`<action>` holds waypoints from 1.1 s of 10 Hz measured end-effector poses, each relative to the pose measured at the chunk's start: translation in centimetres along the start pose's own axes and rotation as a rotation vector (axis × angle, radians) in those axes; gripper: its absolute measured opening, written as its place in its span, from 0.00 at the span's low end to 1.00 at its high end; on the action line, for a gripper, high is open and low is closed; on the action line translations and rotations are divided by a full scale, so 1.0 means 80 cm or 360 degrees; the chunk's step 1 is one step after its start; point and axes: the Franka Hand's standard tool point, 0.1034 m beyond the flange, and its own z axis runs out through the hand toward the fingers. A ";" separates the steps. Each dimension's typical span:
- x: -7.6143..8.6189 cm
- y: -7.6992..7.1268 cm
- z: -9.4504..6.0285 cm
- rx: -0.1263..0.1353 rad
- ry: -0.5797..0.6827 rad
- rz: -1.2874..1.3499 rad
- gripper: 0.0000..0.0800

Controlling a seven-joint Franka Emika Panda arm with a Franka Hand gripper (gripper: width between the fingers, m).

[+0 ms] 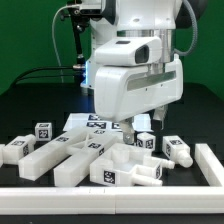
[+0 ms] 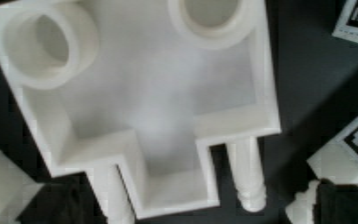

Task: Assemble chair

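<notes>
The chair's loose white parts lie scattered on the black table. A large flat slab (image 1: 70, 160) lies at the front, with tagged bars (image 1: 176, 150) and pegs (image 1: 150, 172) around it. My gripper (image 1: 143, 124) hangs low over the middle of the heap, its fingers apart and holding nothing. In the wrist view a wide white slab (image 2: 149, 90) with two round holes and a notched edge fills the picture. A thin white peg (image 2: 243, 172) lies beside its notch. My fingertips do not show clearly there.
The marker board (image 1: 97, 122) lies behind the parts. A small tagged cube (image 1: 42, 130) stands at the exterior view's left. A white raised rim (image 1: 208, 165) borders the table at the front and the exterior view's right.
</notes>
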 end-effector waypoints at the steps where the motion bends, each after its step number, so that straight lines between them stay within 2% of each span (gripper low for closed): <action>1: 0.001 -0.001 0.000 -0.0001 0.0001 -0.0002 0.81; 3: -0.002 -0.001 0.003 0.0004 -0.0005 -0.0026 0.81; 4: -0.011 0.000 0.015 0.0021 -0.0021 -0.0095 0.81; 7: -0.009 -0.009 0.054 0.0011 0.0012 -0.0106 0.81; 8: -0.007 -0.008 0.057 0.0013 0.0012 -0.0101 0.81; 9: -0.002 -0.009 0.053 0.0011 0.0015 -0.0087 0.81; 11: 0.007 -0.013 0.029 0.0023 -0.0006 -0.0058 0.81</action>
